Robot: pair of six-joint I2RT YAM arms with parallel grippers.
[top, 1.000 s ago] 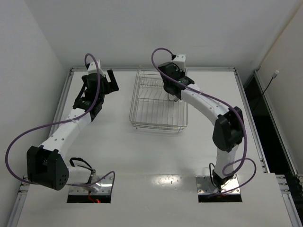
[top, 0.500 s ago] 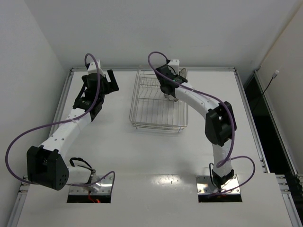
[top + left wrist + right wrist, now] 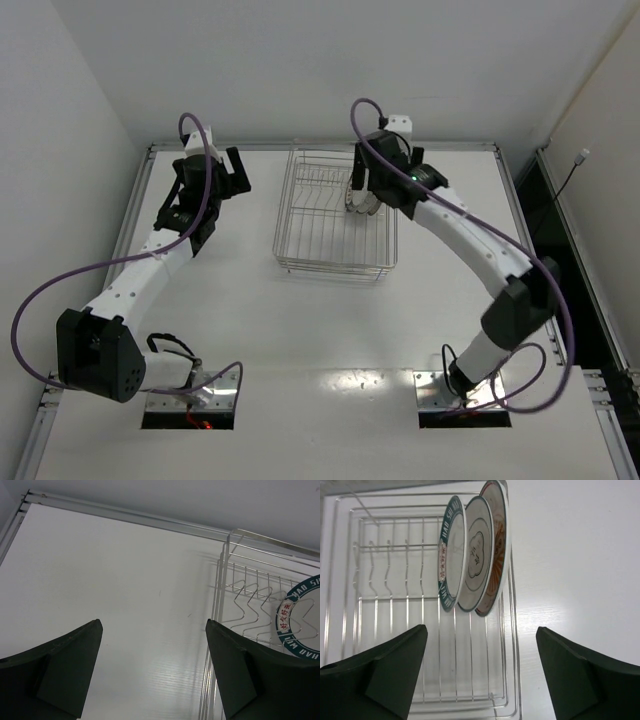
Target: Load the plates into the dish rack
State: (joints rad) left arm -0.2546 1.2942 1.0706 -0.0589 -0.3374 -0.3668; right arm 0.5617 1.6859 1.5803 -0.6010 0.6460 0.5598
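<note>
clearly the right hand [image 3: 481, 630] gapes wide, empty, above the plates [image 3: 472, 555] in the dish rack [image 3: 390, 545]; left hand [image 3: 154, 622] also wide, empty.

Left wrist view: plate [image 3: 306, 622] with a dark teal rim and white capitals running round the band.
- Upper arc reads "HAO SH", then the frame edge cuts it off.
- Lower arc reads "HAO WEI", upside down.
- Pale patch [image 3: 285, 621] on the rim's left side carries red characters, Chinese-looking, too small to make out.

Right wrist view: same plate [image 3: 451, 555], nearly edge-on.
- White rim letters are squeezed by the angle and not legible.
- Pale patch [image 3: 441, 558] with red characters shows here too, unreadable.
</note>
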